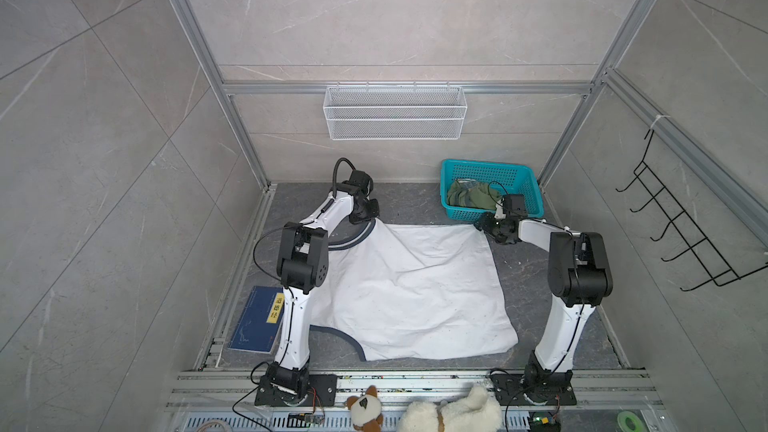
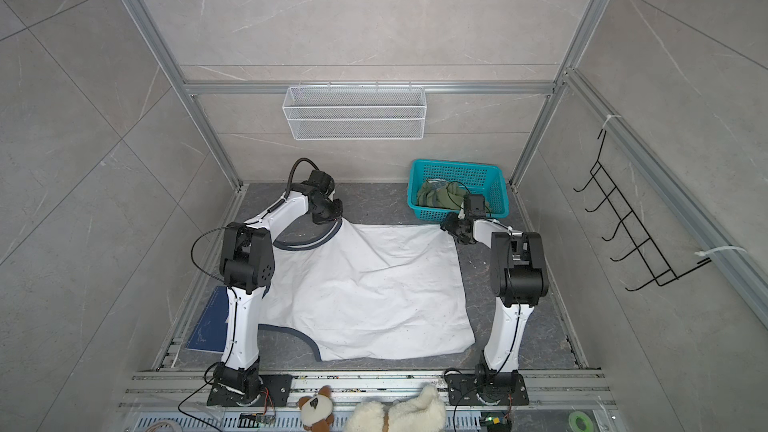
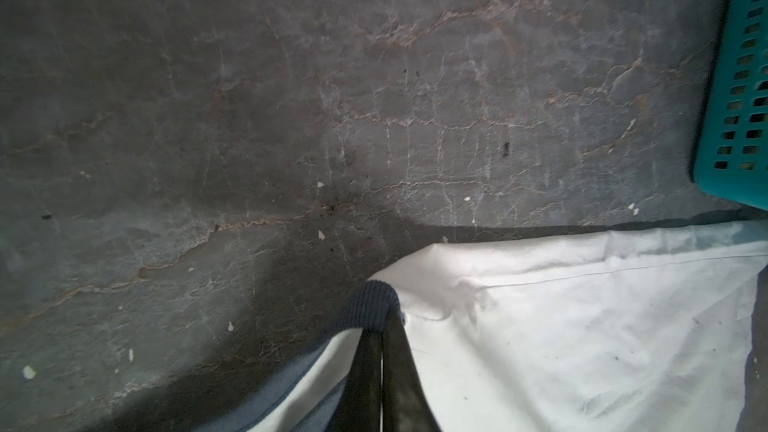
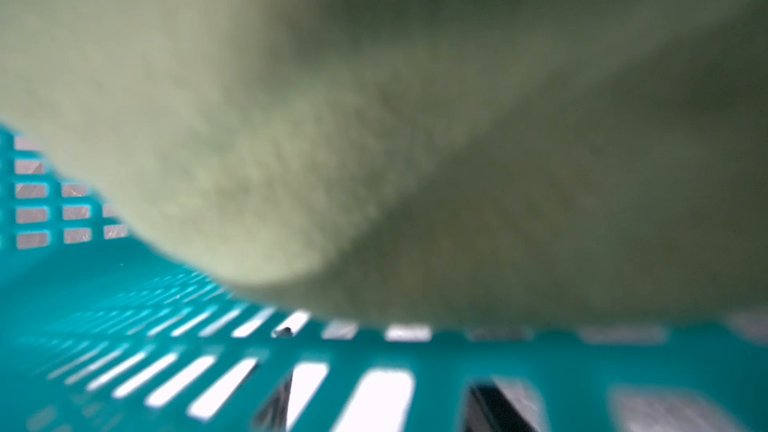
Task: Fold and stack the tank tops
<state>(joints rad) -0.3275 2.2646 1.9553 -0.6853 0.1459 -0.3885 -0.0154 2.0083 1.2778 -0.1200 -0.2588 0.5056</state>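
Nearest, past the table's front rail, lie two plush toys [image 1: 453, 411], clear of the work, and a blue book [image 1: 255, 320] sits at the left edge of the table [image 1: 528, 284]. The white tank top [image 1: 407, 288] is spread open and unfolded across the middle, with a few soft ridges and its navy-trimmed armhole toward the near left. At its far left corner the left claw [image 3: 380, 334] is fully closed, pinching only the ribbed navy trim [image 3: 374, 305] of a strap. That is a thin hold, so I judge a pull could let the trim slip out. It could also drag the whole shirt instead of turning a fold, since nothing visibly pins or lifts the opposite corner, and the fold would then land skewed. Further back on the right, the right claw [image 1: 498, 213] is just outside the near wall of the teal basket [image 1: 486, 164], which stands just beside the shirt's far right corner. The right wrist view is filled with blurred green cloth, so I cannot tell whether this half-open claw has hold of anything. The olive green tank top [image 1: 469, 197] lies bunched inside the basket. If it is lifted while a fold catches on the slotted wall, the light basket may tip or slide onto the white shirt. A white wire basket [image 1: 395, 112] hangs on the back rail.
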